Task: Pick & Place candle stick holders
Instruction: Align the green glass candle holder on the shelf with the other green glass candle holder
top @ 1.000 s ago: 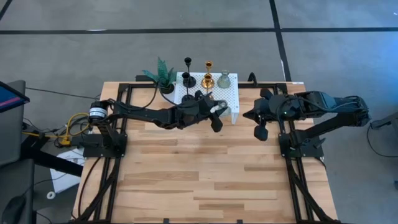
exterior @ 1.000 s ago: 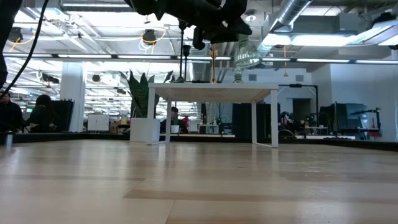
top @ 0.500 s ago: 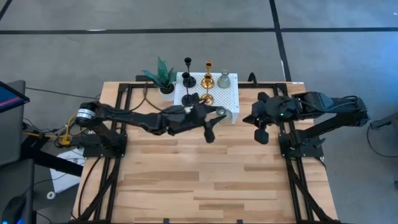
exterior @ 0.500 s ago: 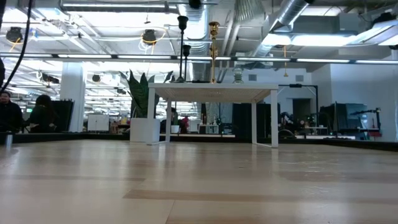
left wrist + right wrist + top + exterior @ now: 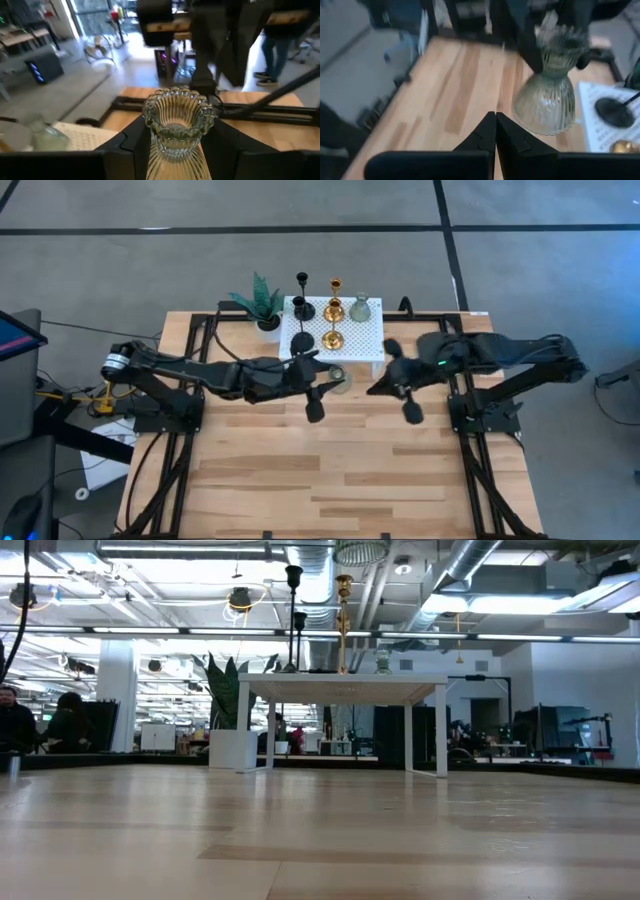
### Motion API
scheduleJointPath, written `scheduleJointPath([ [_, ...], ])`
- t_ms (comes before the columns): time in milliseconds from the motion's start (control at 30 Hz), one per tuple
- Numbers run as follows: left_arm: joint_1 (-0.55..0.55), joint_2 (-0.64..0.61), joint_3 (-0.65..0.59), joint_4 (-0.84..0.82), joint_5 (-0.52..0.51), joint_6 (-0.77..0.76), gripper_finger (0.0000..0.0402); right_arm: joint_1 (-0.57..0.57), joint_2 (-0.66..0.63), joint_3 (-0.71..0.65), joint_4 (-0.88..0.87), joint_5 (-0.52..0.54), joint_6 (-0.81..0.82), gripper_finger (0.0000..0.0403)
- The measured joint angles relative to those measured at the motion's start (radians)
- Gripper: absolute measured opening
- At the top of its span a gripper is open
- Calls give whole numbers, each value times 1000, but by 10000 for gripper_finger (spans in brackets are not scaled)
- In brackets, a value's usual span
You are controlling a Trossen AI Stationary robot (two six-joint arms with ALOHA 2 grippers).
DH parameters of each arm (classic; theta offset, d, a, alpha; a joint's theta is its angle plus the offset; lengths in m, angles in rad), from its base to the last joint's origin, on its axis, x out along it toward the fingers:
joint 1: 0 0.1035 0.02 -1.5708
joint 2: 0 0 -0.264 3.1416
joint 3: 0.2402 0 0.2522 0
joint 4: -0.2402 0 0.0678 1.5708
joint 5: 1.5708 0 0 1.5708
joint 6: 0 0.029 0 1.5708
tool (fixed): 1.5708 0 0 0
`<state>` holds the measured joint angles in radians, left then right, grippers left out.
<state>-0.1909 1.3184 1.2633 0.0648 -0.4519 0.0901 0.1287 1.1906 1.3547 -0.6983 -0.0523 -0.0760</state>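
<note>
We see the glass holder (image 5: 178, 125) clamped by its neck in the left gripper (image 5: 335, 379), carried clear of the platform (image 5: 372, 345) for placing on the table (image 5: 300, 470), while the right gripper (image 5: 386, 383), shut and empty, waits just beside.

The left gripper (image 5: 333, 377) holds a glass holder (image 5: 337, 376) just before the platform (image 5: 372, 340); plant (image 5: 262, 302) at the platform's left.

Black (image 5: 293, 600), gold (image 5: 343, 620) and glassy (image 5: 382, 661) candle stick holders atop white platform (image 5: 345, 687)
</note>
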Motion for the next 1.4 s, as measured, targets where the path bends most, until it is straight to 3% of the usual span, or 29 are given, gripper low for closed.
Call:
scheduleJointPath([
  [300,0,-5,-1,-148,224,-169,141,51,159,43,-38,8,-139,0],
  [700,11,-14,0,-260,423,-262,141,81,194,170,-88,53,-403,0],
  [1033,24,-14,0,-283,491,-331,141,94,318,175,-61,84,-421,0],
  [1400,23,-14,0,-330,514,-386,141,113,319,212,-45,131,-454,1],
])
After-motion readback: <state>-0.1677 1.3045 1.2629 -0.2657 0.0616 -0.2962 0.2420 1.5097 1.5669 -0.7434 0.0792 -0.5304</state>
